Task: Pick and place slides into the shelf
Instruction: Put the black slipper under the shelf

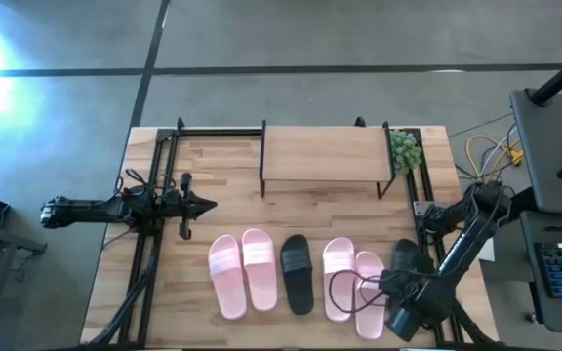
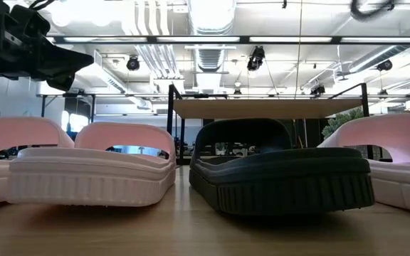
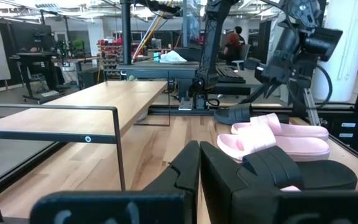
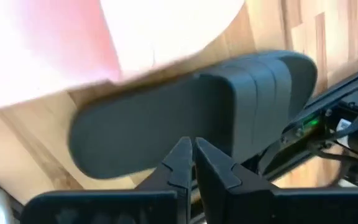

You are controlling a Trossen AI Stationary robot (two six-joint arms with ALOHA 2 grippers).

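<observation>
Finds the right claw (image 4: 193, 152) pressed together and empty, just above the black slide (image 4: 166, 124) lying crossways under its tips on the surface (image 1: 183, 292), with the pressed-together left claw (image 1: 208, 205) waiting far off and the shelf (image 1: 325, 151) well beyond.

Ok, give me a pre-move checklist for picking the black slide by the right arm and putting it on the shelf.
1. Right gripper shut, hanging over the black rubber slide at the table's right edge: not ok, open first.
2. Right gripper holds nothing: ok.
3. Low shelf with light-wood top board bare on top: ok.
4. Left gripper shut and parked left of the shelf, away from the slides: ok.
5. Neighbouring light pink slide lies close beside the black one: cannot tell if there is finger clearance.
6. Right arm's own black cable looping above the pink pair: not ok, snag risk.
</observation>
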